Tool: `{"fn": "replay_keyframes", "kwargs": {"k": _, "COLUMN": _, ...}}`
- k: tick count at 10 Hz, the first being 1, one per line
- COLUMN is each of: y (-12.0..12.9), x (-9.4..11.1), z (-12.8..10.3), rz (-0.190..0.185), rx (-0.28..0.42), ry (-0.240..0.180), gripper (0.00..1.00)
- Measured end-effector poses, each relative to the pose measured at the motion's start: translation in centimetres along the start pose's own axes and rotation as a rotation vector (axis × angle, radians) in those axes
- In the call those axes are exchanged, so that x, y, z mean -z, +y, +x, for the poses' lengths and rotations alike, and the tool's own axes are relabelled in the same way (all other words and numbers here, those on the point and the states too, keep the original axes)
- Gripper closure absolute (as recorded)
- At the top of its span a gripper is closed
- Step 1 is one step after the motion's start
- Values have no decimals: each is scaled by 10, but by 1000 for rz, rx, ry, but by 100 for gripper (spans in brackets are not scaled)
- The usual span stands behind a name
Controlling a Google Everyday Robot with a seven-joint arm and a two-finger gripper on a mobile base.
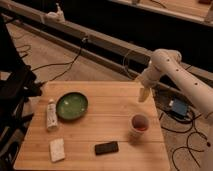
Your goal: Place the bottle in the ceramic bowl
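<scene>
White arm (176, 71) elbow-high at table (111, 116) far-right edge, gripper (144, 94) downward, jaws apart, empty.

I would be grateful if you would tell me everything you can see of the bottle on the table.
The bottle is a small, slim white tube, plastic by its look, with a narrower cap at its far end. It lies flat on the wooden table, close beside the left rim, as seen, of the green ceramic bowl; whether they touch I cannot tell. The gripper hangs near the table's right edge, far from it.
</scene>
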Motion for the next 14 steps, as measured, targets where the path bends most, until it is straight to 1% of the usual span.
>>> {"fn": "replay_keyframes", "kwargs": {"k": 7, "y": -1, "x": 0, "z": 1, "rz": 1, "rx": 3, "ry": 2, "gripper": 20}}
{"fn": "replay_keyframes", "kwargs": {"k": 9, "y": 1, "x": -3, "z": 0, "rz": -16, "rx": 45, "ry": 20, "gripper": 20}}
{"fn": "replay_keyframes", "kwargs": {"k": 10, "y": 0, "x": -8, "z": -10, "rz": -26, "rx": 101, "ry": 36, "gripper": 20}}
{"fn": "replay_keyframes", "kwargs": {"k": 11, "y": 1, "x": -16, "z": -30, "rz": -37, "rx": 191, "ry": 49, "gripper": 20}}
{"fn": "replay_keyframes", "kwargs": {"k": 12, "y": 2, "x": -22, "z": -52, "rz": -42, "rx": 270, "ry": 51, "gripper": 20}}
{"fn": "replay_keyframes", "kwargs": {"k": 13, "y": 4, "x": -27, "z": -81, "rz": -41, "rx": 357, "ry": 41, "gripper": 20}}
{"fn": "replay_keyframes", "kwargs": {"k": 14, "y": 7, "x": -30, "z": -109, "rz": -34, "rx": 425, "ry": 23, "gripper": 20}}
